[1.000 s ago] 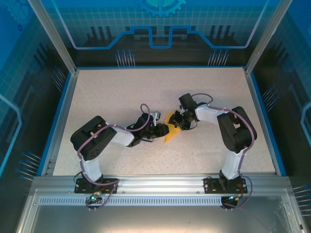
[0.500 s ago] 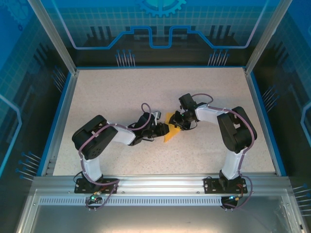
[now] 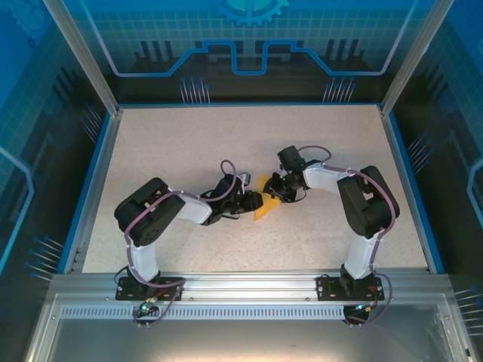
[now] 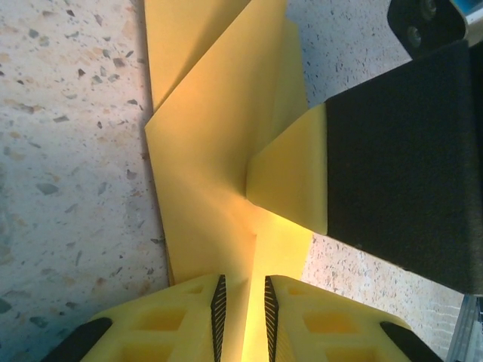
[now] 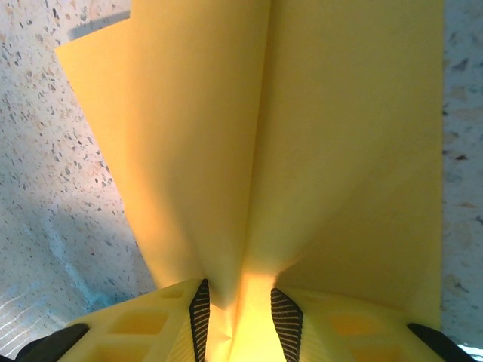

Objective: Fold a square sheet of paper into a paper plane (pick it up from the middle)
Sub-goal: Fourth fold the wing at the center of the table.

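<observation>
The square sheet of paper (image 3: 263,205), orange-yellow and creased into raised folds, lies at the table's centre between both grippers. My left gripper (image 3: 255,200) meets it from the left and my right gripper (image 3: 274,192) from the upper right. In the left wrist view the paper (image 4: 204,151) has a folded edge running up between my left gripper's (image 4: 243,283) jaws, which stand a narrow gap apart. In the right wrist view a ridge of the paper (image 5: 317,136) rises between my right gripper's (image 5: 241,291) jaws, which are also slightly apart. The right gripper's black body (image 4: 407,151) presses close on the paper's right side.
The speckled tabletop (image 3: 189,143) stretches around the arms, bounded by a blue frame (image 3: 89,188) and clear walls. Both arm bases (image 3: 143,286) stand at the near edge.
The right gripper's jaws have narrowed around the paper ridge. The left arm's elbow has crept slightly right. The paper stays in place.
</observation>
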Motion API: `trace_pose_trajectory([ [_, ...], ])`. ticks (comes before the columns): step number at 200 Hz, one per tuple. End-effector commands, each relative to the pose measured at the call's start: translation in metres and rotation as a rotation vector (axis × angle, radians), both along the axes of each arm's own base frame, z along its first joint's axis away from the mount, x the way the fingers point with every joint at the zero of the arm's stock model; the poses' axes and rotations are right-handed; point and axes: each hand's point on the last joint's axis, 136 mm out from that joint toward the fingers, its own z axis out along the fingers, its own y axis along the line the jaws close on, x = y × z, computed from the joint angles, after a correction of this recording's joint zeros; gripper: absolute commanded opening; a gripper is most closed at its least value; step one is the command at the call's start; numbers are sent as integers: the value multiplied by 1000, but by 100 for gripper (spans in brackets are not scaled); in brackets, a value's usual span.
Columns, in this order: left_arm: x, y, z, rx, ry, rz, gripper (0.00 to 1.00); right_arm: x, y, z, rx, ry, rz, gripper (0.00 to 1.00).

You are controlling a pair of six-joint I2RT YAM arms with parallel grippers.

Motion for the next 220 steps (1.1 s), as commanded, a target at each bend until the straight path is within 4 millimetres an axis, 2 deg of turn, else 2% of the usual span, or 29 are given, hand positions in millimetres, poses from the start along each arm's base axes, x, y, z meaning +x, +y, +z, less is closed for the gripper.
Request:
trace_pose_trajectory([
  [1, 8, 1, -1, 25, -25, 4, 25, -47, -59, -65, -300, 178, -44, 35],
  [20, 8, 1, 5, 16, -32, 3, 25, -47, -59, -66, -309, 178, -41, 34],
  [64, 7, 1, 45, -53, -88, 10, 27, -49, -64, -73, -355, 191, -38, 32],
  [82, 4, 3, 52, -68, -97, 18, 28, -49, -65, -74, -366, 194, -41, 32],
  [110, 1, 5, 49, -67, -86, 17, 27, -49, -65, -76, -375, 199, -49, 32],
  [185, -18, -18, 55, -196, -79, -114, 31, -50, -62, -76, -351, 211, -73, 33],
  [220, -23, -22, 37, -148, -35, -122, 31, -50, -62, -76, -348, 215, -81, 33],
])
